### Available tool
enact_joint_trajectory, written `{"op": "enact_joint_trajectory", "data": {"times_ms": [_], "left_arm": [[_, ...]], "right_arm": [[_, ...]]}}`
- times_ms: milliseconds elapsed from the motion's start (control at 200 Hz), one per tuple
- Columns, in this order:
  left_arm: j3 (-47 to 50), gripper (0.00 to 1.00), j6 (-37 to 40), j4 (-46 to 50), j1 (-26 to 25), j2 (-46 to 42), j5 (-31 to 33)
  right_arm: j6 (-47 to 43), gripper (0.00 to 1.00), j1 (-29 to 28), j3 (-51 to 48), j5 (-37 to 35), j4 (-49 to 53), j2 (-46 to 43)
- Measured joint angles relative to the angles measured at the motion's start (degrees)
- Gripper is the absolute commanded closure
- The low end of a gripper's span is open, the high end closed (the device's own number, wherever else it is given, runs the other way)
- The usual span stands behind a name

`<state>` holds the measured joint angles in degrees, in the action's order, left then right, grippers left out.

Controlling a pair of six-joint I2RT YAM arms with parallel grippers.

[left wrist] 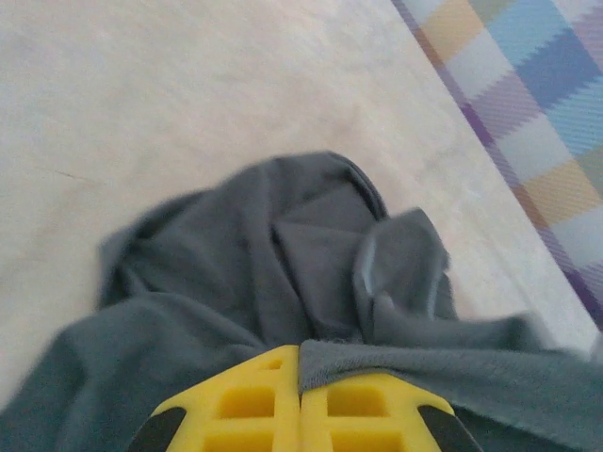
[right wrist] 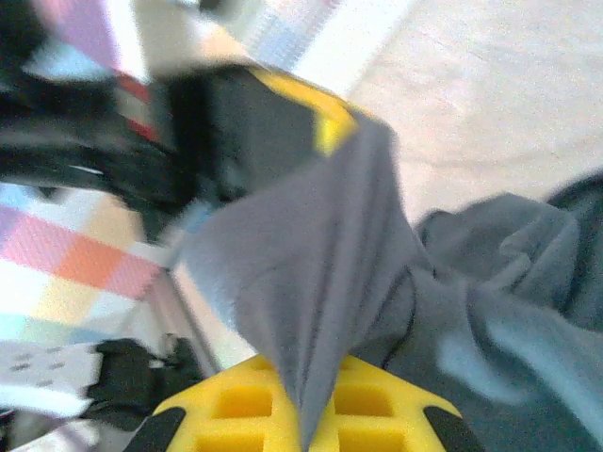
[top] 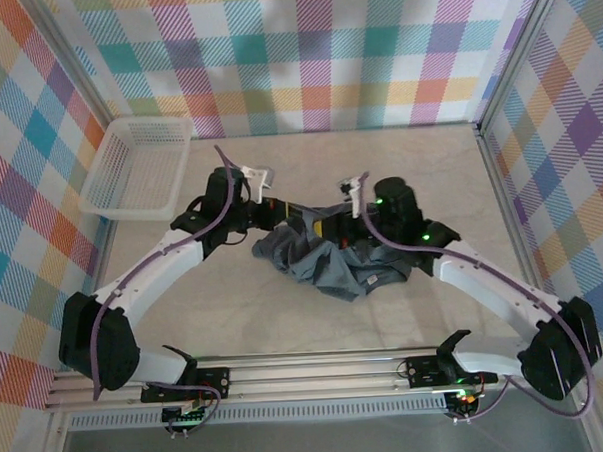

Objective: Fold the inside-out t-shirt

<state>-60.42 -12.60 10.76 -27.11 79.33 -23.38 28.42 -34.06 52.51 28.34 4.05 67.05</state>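
The inside-out t-shirt point(top: 335, 267) lies crumpled in a slate blue-grey heap at the middle of the table. Both grippers meet over its upper left part. My left gripper point(top: 293, 220) reaches in from the left, and in the left wrist view its yellow fingers point(left wrist: 247, 400) are shut on a cloth edge point(left wrist: 396, 363) of the t-shirt point(left wrist: 236, 254). My right gripper point(top: 332, 228) comes in from the right; it point(right wrist: 306, 400) is shut on a stretched fold of the t-shirt point(right wrist: 320, 254). That fold runs up to the left gripper point(right wrist: 325, 122) opposite.
A white mesh basket point(top: 139, 168) stands at the back left against the checked wall. Checked walls close in the table on the left, back and right. Bare pale tabletop point(top: 285, 317) lies in front of the cloth.
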Motion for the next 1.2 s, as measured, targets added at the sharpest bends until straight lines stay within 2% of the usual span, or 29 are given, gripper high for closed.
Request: {"op": "enact_joint_trajectory", "data": {"times_ms": [120,245,335,490,580,685,765,830,960,1100,1200], "left_arm": [[2.27,1.0,-0.07,-2.71,0.72,-0.42,-2.45],[5.27,1.0,-2.29,-6.75,1.53,-0.42,-5.57],[6.99,1.0,-5.03,-9.01,0.46,0.48,-6.27],[7.06,1.0,-11.26,-13.0,-3.89,10.01,-5.25],[7.56,1.0,-15.19,-14.43,-5.33,15.72,-4.35],[7.78,1.0,-17.66,-13.68,-5.77,17.94,-2.34],[7.76,1.0,-17.9,-13.68,-5.75,17.31,-0.31],[7.74,1.0,-17.9,-12.98,-5.62,16.31,0.79],[6.88,1.0,-18.73,-9.99,-4.85,13.9,1.57],[6.58,1.0,-20.46,-7.96,-3.04,10.62,1.62],[5.95,1.0,-20.63,-6.38,-2.62,9.27,1.57]], "right_arm": [[1.01,0.71,5.14,-1.2,10.08,-1.64,-0.35],[0.26,0.73,7.56,-1.42,13.05,-1.53,-0.31],[0.2,0.81,9.53,-2.4,6.05,2.05,-0.31],[1.14,0.81,10.23,-5.6,-10.05,12.11,-1.88],[5.11,0.79,3.87,-7.82,-18.49,16.59,-6.51],[12.35,0.73,-10.6,-8.24,-26.58,17.59,-9.46],[17.35,0.66,-20.83,-6.58,-31.45,16.26,-4.9],[18.71,0.62,-25.97,-2.38,-34.95,15.43,2.43],[18.18,0.53,-29.55,4.7,-40.81,11.65,16.26],[15.17,0.49,-29.66,6.19,-47.12,10.93,22.97],[7.63,0.48,-29.66,7.67,-49.96,12.11,25.57]]}}
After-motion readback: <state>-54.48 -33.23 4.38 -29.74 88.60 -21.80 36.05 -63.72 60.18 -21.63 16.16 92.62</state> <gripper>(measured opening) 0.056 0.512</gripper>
